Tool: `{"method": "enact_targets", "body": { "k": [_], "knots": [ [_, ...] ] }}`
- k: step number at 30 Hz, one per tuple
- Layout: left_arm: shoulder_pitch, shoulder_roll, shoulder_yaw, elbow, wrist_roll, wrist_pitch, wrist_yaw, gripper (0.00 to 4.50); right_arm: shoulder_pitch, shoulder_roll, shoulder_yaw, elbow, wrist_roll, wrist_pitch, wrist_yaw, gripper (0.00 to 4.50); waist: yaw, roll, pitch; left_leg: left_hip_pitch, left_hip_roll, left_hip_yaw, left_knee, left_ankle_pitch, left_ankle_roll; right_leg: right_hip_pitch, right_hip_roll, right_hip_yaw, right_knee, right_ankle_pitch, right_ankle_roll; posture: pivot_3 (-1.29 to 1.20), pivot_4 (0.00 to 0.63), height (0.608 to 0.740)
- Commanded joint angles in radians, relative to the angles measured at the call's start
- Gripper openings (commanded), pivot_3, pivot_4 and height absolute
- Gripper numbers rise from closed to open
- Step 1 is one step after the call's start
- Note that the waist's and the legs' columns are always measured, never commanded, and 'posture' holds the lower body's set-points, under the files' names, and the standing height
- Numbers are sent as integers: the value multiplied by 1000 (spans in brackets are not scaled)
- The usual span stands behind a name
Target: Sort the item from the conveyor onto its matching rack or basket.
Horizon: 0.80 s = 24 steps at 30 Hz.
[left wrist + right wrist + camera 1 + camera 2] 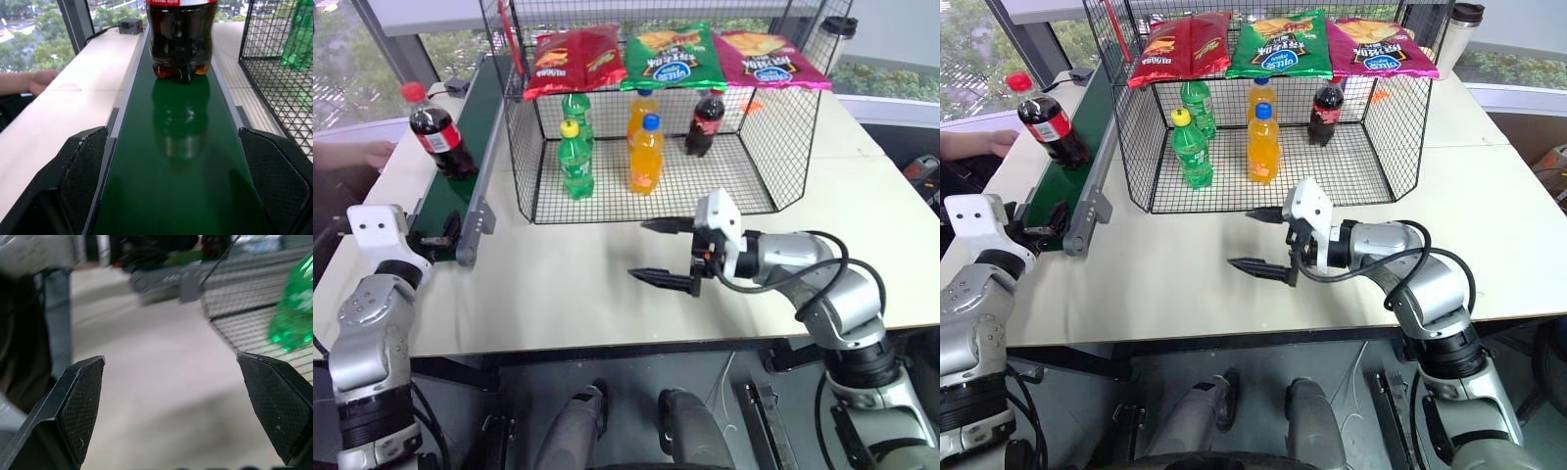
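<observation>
The item, a cola bottle (435, 132) with a red cap and red label, stands upright on the dark-green conveyor (480, 117) at the table's left. My left gripper (435, 235) is open at the belt's near end, level and aimed along the belt. In the left wrist view the bottle (181, 39) stands ahead of its fingers (78, 176) with a gap between. The black wire basket (783, 127) holds another cola bottle (707, 122) at its back right. My right gripper (641, 250) hovers open and empty over the table before the basket, pointing left.
Two green bottles (575, 162) and two orange bottles (646, 152) stand in the basket, with chip bags (671, 57) across its top. A person's hand (357, 154) rests at the table's left edge. A lidded cup (832, 34) stands at the back right.
</observation>
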Motion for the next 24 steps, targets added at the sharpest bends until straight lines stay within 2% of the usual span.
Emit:
{"method": "enact_targets", "body": {
  "k": [1, 14, 19, 24],
  "knots": [
    [-41, 7, -20, 14, 15, -50, 1, 4500, -2, -7, -3, -35, 4, -21, 4, 4474, 0, 0, 0, 0, 0, 0, 0, 0, 0, 0, 0, 0, 0, 0, 0, 0, 150, 738],
    [-62, 0, -49, 35, 35, -73, 18, 4500, -13, -4, -5, -45, -9, 8, -43, 4474, 1, 0, 0, 0, 0, 0, 0, 0, 0, 1, 0, 0, -1, 0, 0, 0, 150, 738],
    [-56, -7, -34, 44, 24, -125, 4, 2993, -20, -1, -6, -36, -11, 10, -56, 4500, 1, 0, 0, 0, 0, 0, 0, 0, 0, 0, 0, 0, -1, 0, 0, 0, 150, 738],
    [-60, -13, -11, 9, -51, -94, -22, 2988, -15, -6, -7, -37, -12, 8, -57, 4500, 2, 0, 0, 0, 0, 0, 0, 0, 0, 0, 0, 0, -1, 0, 0, 0, 150, 738]
  ]
}}
